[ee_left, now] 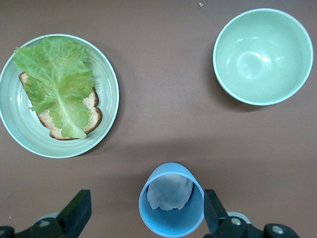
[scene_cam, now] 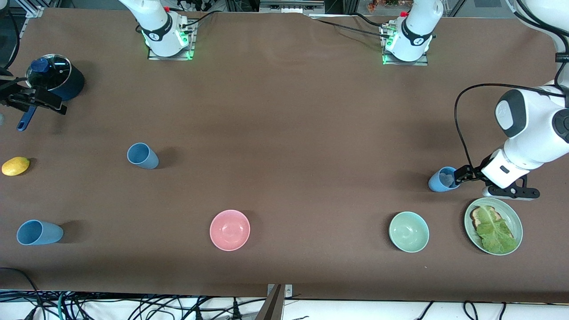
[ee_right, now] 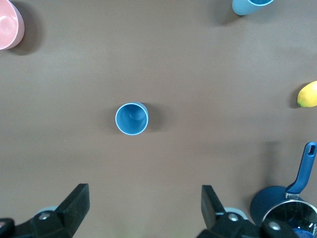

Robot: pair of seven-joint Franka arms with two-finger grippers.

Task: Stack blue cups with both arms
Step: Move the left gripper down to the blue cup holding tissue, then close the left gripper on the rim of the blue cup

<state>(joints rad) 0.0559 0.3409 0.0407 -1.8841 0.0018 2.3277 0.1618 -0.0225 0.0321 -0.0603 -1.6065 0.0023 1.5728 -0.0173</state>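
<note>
1. Front view. Brown counter [scene_cam: 284, 133] with both arm bases along its robot-side edge. The left pincer [scene_cam: 458, 177] is down at the left arm's end of the counter, reaching a blue cup with white stuff inside [scene_cam: 442, 179]; from this view I cannot tell whether its fingers touch the cup. Nearer the camera edge stand a green plate [scene_cam: 515, 218] carrying toast and lettuce [scene_cam: 493, 229], a green bowl [scene_cam: 409, 231] and, near mid-counter, a pink bowl [scene_cam: 230, 230].
2. Front view, right arm's end. The right pincer [scene_cam: 38, 100] hangs over the handle of a dark-blue saucepan [scene_cam: 66, 84] near the corner by the robots. A second blue cup [scene_cam: 142, 155] stands toward mid-counter from a lemon [scene_cam: 15, 166]; a third blue cup [scene_cam: 38, 232] stands near the corner by the camera.
3. Left wrist view. The left pincer [ee_left: 143, 215] is spread, its fingers [ee_left: 77, 213] apart on either side of the cup with white stuff [ee_left: 171, 213]; one finger is just beside the cup wall, the other is well clear. Plate [ee_left: 106, 99] and green bowl [ee_left: 262, 57] lie close by.
4. Right wrist view. The right pincer [ee_right: 143, 210] is spread and holds nothing. The second cup [ee_right: 132, 119] stands upright below it, empty, with the third cup [ee_right: 250, 6], lemon [ee_right: 307, 94], saucepan [ee_right: 285, 210] and pink bowl [ee_right: 7, 25] at the margins.
</note>
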